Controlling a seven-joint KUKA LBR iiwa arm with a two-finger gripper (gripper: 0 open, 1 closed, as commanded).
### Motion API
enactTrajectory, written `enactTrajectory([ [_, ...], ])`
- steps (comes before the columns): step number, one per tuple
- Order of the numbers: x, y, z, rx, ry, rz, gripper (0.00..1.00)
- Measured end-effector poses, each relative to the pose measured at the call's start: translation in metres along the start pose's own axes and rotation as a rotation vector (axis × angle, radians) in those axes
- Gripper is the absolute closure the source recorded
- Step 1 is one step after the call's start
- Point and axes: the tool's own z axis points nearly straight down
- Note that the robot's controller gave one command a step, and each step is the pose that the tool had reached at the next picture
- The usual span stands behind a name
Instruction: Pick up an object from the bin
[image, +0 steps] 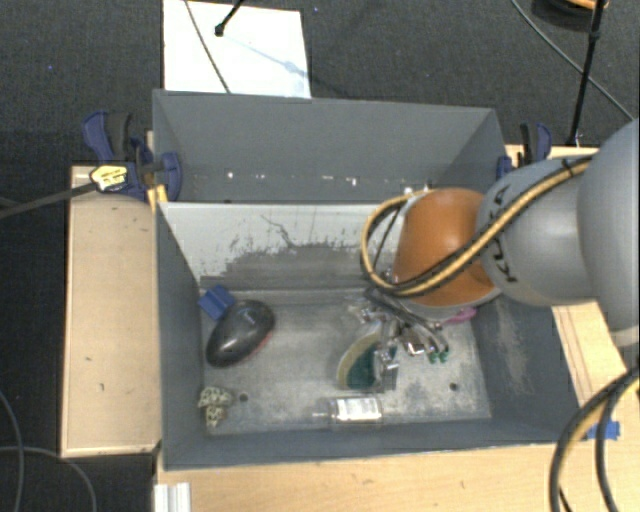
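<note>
green curved thing (358, 373) lay just under my gripper (386, 360), right of a black mouse (240, 335); how wide the gripper stood i could not tell.

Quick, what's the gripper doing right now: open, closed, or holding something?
Gripper: cannot be told whether open or closed; it sits low beside a dark green curved object on the floor of the grey metal bin.

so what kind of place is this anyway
Probably a robotics lab's bin-picking test rig. A robot arm hangs its gripper inside a grey metal bin of unrelated loose odds, such as a dark computer mouse and a small clear bottle.
</note>
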Motion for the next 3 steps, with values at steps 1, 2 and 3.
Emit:
enactTrajectory([
  [1, 0.000, -0.002, -0.002, 0.002, -0.003, 0.003, 1.00],
  [2, 0.028, 0.002, -0.130, 0.004, -0.012, -0.017, 1.00],
  [3, 0.013, -0.013, -0.213, 0.006, -0.016, -0.066, 1.00],
])
